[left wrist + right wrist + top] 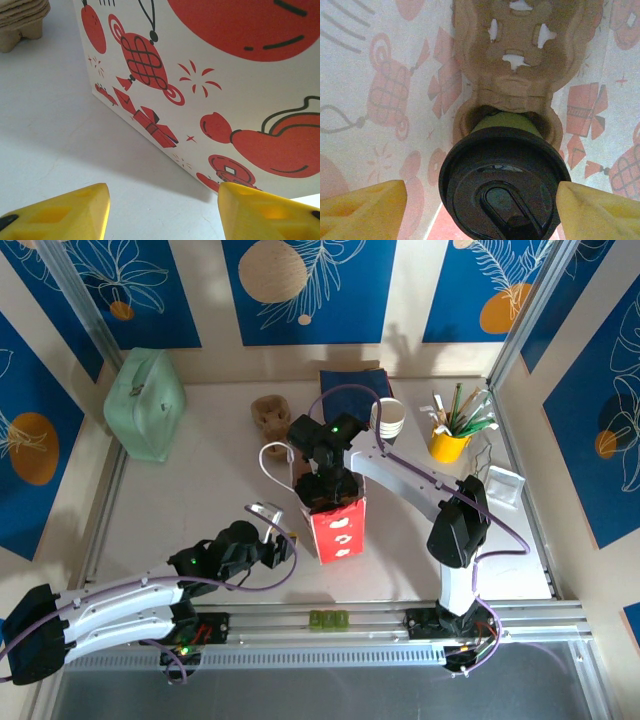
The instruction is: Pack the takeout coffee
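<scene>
The takeout coffee (pixel 502 185), a cup with a black round lid and a dull green-looking wall, stands in a pocket of a brown pulp carrier (pixel 520 55) inside the red and white paper bag (pixel 338 530). My right gripper (pixel 480 200) reaches down into the bag's mouth and is open. Its yellow fingers flank the lid, the left one clearly apart from it, the right one at its rim. My left gripper (pixel 162 210) is open and low over the table, close to the bag's printed wall (pixel 225 100), with nothing between its fingers.
A mint green pouch (pixel 145 403) lies at the back left. More pulp carriers (pixel 268 415) sit behind the bag, with a stack of cups (pixel 388 420) and a yellow cup of sticks (pixel 450 440) at the back right. The bag's white handle (pixel 275 465) loops out left.
</scene>
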